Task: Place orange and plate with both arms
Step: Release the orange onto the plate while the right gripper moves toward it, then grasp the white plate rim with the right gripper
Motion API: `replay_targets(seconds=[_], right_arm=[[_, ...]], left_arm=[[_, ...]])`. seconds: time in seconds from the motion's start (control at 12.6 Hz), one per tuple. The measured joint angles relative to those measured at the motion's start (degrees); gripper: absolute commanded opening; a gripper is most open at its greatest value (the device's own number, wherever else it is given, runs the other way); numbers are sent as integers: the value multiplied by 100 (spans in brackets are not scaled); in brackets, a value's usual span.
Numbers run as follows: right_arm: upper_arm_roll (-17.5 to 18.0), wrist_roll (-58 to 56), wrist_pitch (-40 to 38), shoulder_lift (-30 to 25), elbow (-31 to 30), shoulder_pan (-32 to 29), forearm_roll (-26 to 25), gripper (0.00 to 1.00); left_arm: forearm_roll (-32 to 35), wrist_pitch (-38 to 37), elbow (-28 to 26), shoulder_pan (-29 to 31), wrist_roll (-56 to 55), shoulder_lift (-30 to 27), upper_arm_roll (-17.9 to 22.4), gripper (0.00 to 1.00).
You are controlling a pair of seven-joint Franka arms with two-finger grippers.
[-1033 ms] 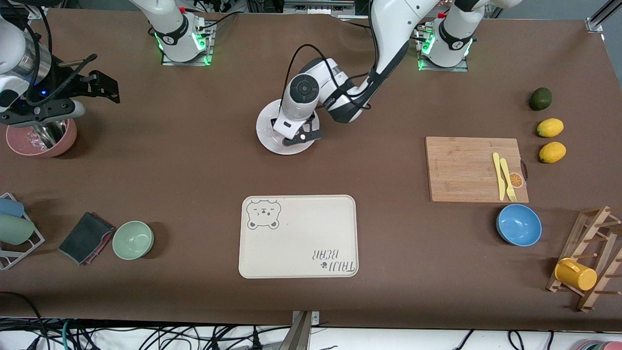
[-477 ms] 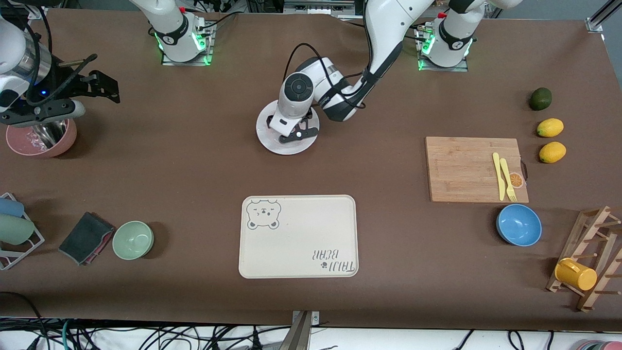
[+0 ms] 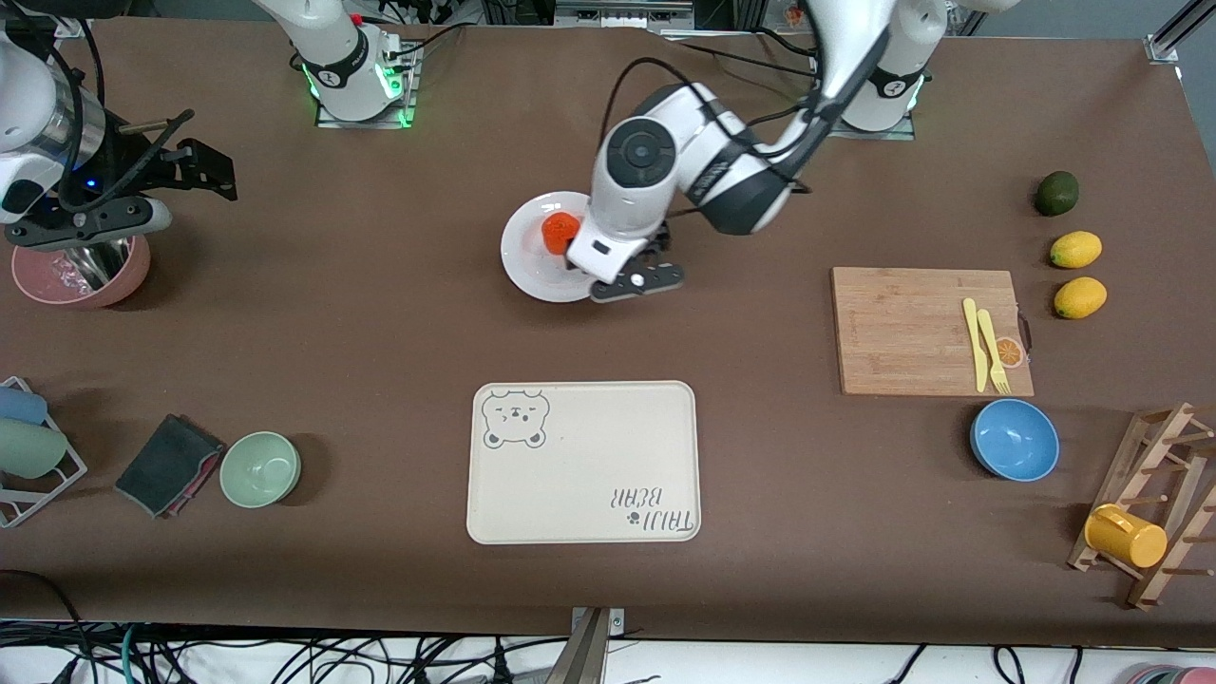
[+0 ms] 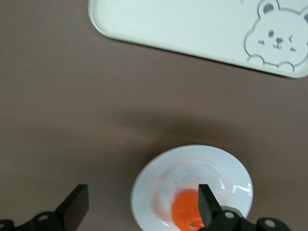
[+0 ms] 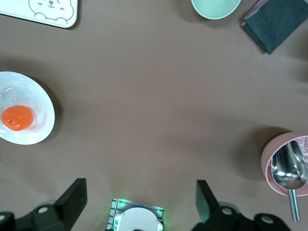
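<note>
Bear-printed cream tray [image 3: 583, 463] lies nearest the camera; farther off sits the round white plate [image 3: 528, 256], small bright orange [image 3: 560, 231] resting on it. Left gripper [image 3: 635, 275] hovers open over the plate's rim and is well clear of it. Right gripper [image 3: 81, 204] waits open, over the pink bowl [image 3: 81, 273].
</note>
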Motion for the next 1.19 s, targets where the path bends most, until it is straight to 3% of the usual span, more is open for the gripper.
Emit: replay_targets(seconds=[0.4, 0.79, 1.19], right_arm=[[136, 143, 72, 8, -138, 287, 4, 100], [216, 179, 324, 48, -358, 391, 23, 100], [650, 185, 1360, 83, -1620, 402, 833, 100]], left_arm=[[918, -1085, 432, 916, 2078, -227, 32, 100], [925, -1837, 512, 2027, 3441, -1160, 44, 100], [306, -2482, 509, 3497, 4739, -1862, 40, 100]])
